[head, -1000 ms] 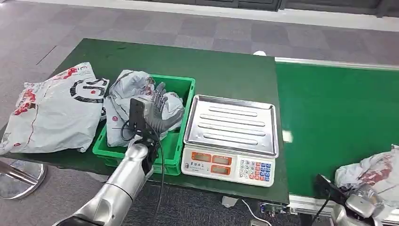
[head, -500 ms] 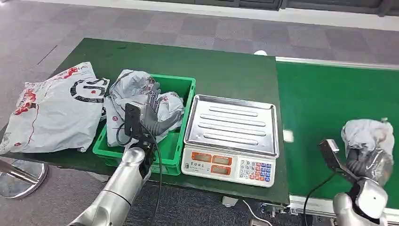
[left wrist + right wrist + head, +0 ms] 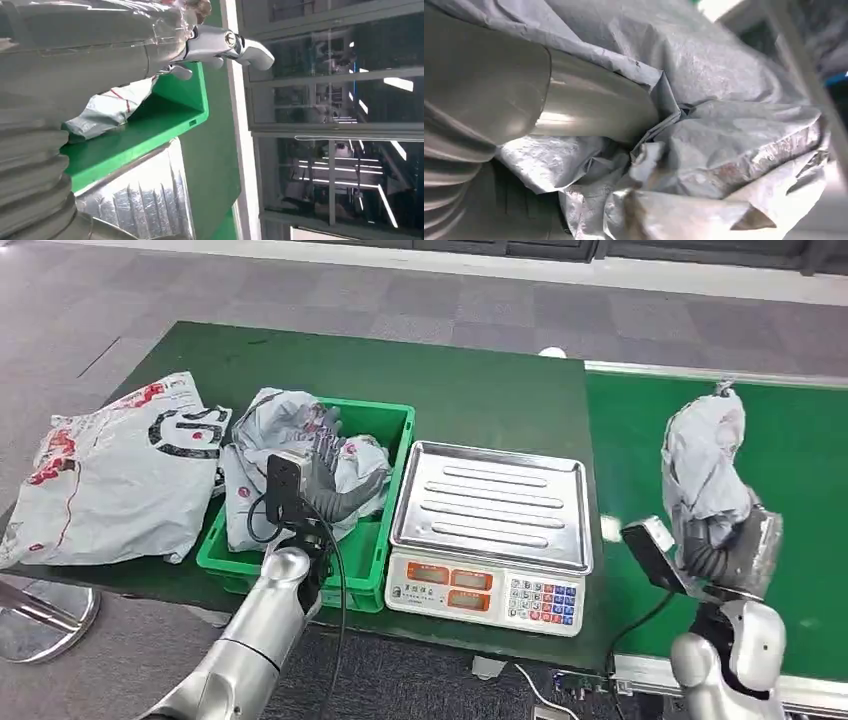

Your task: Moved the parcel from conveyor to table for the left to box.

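three grey poly mailer parcels counted in the head view: one gripped upright by the right hand (image 3: 722, 545) above the green conveyor belt (image 3: 800, 470), clear of the belt, i.e. the held parcel (image 3: 703, 465); one crumpled parcel in the bin (image 3: 300, 465) lying in the green plastic bin (image 3: 385, 420); one large flat parcel (image 3: 115, 475) on the dark green table (image 3: 450, 380) just left of the bin. one electronic scale (image 3: 490, 530) with a steel pan, between bin and belt. left hand (image 3: 330, 480) resting on the bin's parcel, fingers spread; cannot tell whether gripping. right fingers mostly hidden by crinkled wrap in the right wrist view. black and red print on the flat parcel, unreadable. scale keypad and display too small to read.
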`<action>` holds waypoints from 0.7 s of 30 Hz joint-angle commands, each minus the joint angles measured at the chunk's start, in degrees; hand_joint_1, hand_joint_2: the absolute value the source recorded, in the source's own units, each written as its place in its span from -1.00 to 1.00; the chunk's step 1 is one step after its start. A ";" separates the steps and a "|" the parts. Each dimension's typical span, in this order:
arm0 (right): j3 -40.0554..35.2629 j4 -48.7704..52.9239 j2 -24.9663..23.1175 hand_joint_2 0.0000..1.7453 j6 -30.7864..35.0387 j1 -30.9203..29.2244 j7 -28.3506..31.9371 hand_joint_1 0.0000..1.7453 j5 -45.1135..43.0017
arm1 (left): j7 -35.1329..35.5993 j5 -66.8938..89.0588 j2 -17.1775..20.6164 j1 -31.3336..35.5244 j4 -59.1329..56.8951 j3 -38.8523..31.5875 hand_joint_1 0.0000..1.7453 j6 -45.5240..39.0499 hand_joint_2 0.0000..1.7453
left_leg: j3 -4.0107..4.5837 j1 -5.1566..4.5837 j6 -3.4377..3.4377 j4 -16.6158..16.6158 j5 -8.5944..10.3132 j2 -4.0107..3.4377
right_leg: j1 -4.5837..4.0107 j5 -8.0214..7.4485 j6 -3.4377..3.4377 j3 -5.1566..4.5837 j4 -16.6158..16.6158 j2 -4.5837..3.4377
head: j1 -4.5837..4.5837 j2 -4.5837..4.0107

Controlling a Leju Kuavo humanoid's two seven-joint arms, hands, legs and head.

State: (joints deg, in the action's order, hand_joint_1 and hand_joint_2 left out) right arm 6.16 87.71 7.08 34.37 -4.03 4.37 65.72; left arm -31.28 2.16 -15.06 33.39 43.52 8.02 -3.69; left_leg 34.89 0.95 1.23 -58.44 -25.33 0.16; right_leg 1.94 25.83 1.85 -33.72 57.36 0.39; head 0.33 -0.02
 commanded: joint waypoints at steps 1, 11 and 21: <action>-24.37 -17.09 -3.92 1.00 -12.69 -11.10 0.31 1.00 -3.65 | -0.72 -0.25 1.11 5.32 -6.79 1.64 -1.00 1.13 1.00 | -0.19 0.10 -0.01 0.06 -0.07 -0.62 | -0.14 -0.15 -0.20 -0.03 -0.08 -0.66 | 0.00 0.00; -24.31 -16.93 -2.85 1.00 -12.28 -11.06 0.24 1.00 -4.11 | -0.74 -0.26 1.10 5.59 -7.31 1.83 -1.00 0.96 1.00 | -0.14 0.01 0.08 0.09 0.07 -0.25 | -0.06 -0.05 -0.21 -0.06 0.01 -0.27 | 0.00 0.00; -32.52 -42.73 -7.73 1.00 -23.05 -22.36 8.76 1.00 -8.14 | -1.19 -0.51 0.09 7.96 -9.90 3.60 -1.00 1.52 1.00 | -0.16 0.08 0.10 0.11 0.12 -0.47 | -0.14 -0.19 -0.26 -0.11 -0.04 -0.55 | 0.00 0.00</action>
State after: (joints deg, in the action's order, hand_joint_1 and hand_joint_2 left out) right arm -18.20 71.01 4.24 13.40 -15.57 10.35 58.05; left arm -32.28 1.95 -15.37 36.90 39.61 8.28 -2.16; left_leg 34.90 0.95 1.40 -58.43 -25.23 0.00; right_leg 1.91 25.77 1.77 -33.93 57.46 0.16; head 0.33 -0.02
